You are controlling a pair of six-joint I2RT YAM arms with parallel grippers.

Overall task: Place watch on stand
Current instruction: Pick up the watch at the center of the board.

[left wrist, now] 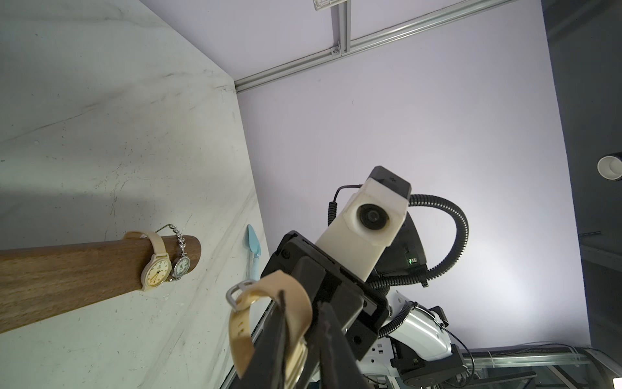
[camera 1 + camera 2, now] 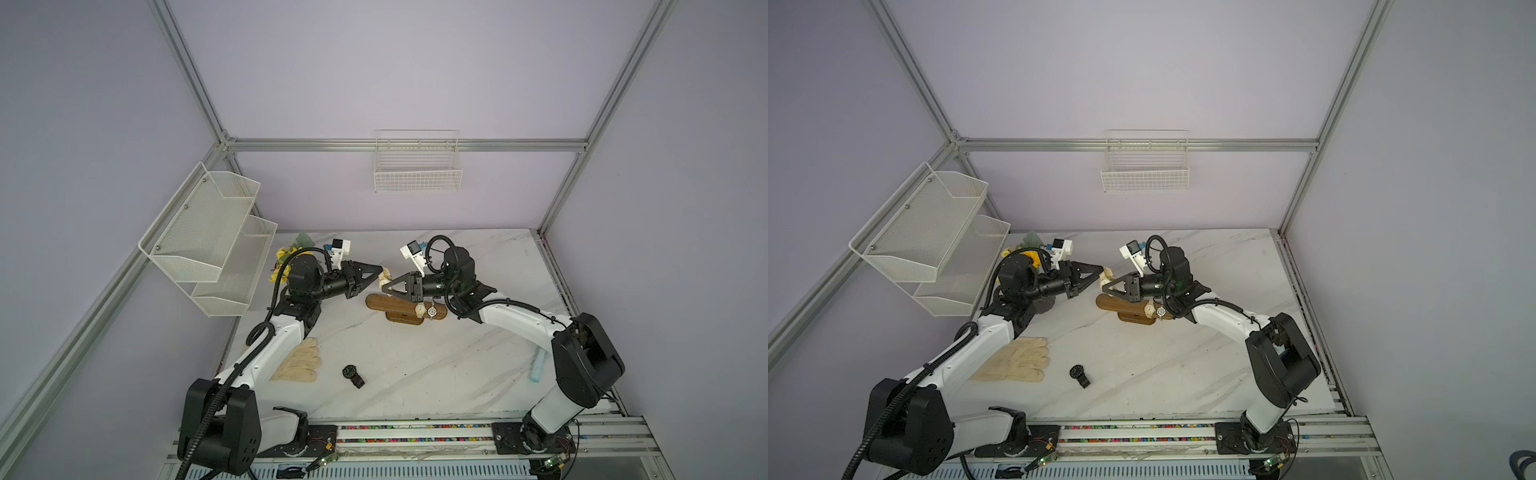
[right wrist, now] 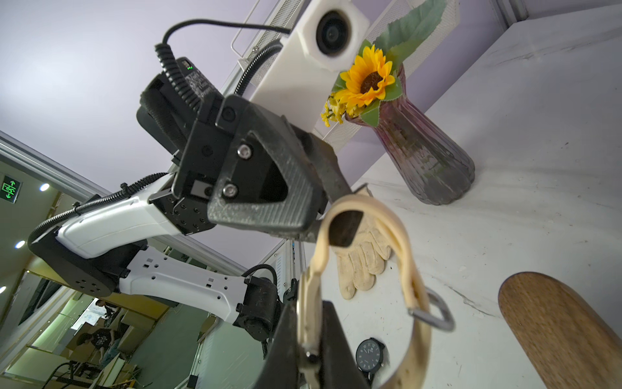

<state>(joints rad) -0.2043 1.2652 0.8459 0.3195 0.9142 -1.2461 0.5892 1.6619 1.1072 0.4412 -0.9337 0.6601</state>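
Observation:
A beige watch hangs in the air between my two grippers, just behind the left end of the stand. The stand is a brown wooden bar on an oval base. My right gripper is shut on the watch case. My left gripper is slightly open around the strap, with one finger inside the loop. A cream watch and a silver watch hang round the bar's right end. A black watch lies on the table in front.
Pale work gloves lie beside the left arm. A purple vase with a sunflower stands at the back left. A light blue tool lies at the right edge. Mesh shelves and a wire basket hang on the walls.

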